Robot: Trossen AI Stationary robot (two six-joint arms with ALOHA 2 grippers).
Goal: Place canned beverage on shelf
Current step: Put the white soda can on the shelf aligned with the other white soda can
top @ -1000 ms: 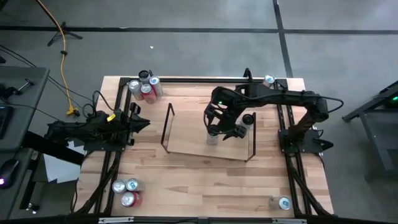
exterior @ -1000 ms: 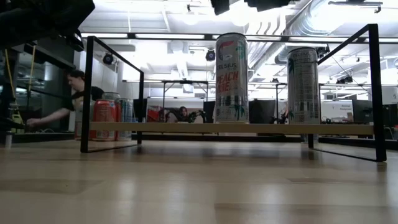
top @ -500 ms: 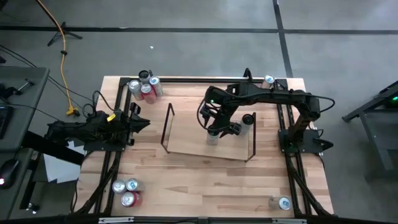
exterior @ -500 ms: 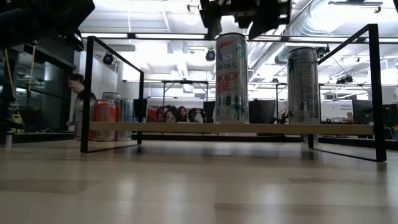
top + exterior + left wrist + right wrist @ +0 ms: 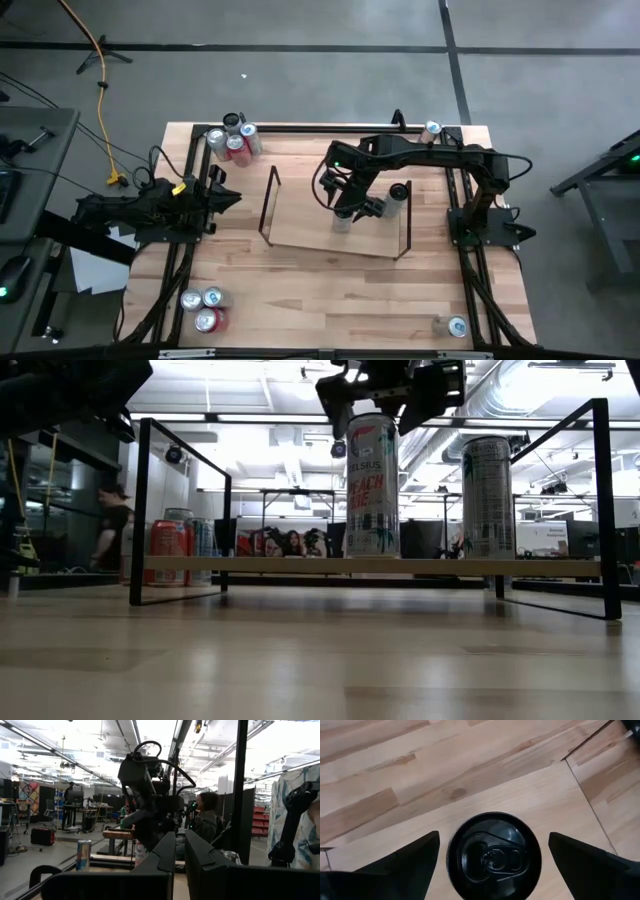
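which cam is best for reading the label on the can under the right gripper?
Low view: the Celsius can stands side-on on the shelf, its label legible. The right wrist view shows only its black lid; in the high view the open right gripper mostly covers it.

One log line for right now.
right claw: open, above white tall can | can: upright on black rod shelf | left claw: shut, parked at table's left

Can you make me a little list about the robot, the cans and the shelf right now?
right claw: open, just above the tall can, a finger each side
tall can: upright on the shelf
second can: upright on the shelf
shelf: black rod rack with a wooden board
left claw: shut, waiting at the table's left edge
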